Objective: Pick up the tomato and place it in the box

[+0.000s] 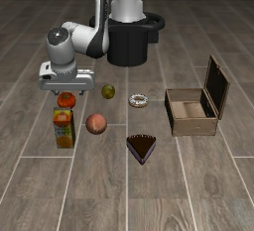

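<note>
The tomato [66, 101] is small, red and round, and lies on the wooden floor at the exterior view's left, just behind a juice carton. My gripper [66, 93] hangs directly over it, pointing down. Its fingers stand apart on either side of the tomato's top, and no grip shows. The box [193, 113] is brown wood with its lid [215, 83] tilted open. It stands at the exterior view's right, well away from the gripper.
An orange juice carton [63, 129] stands right in front of the tomato. A peach [96, 124], a green fruit [108, 91], a donut [138, 100] and a dark cake slice [142, 148] lie between tomato and box. The robot's black base [129, 39] stands behind.
</note>
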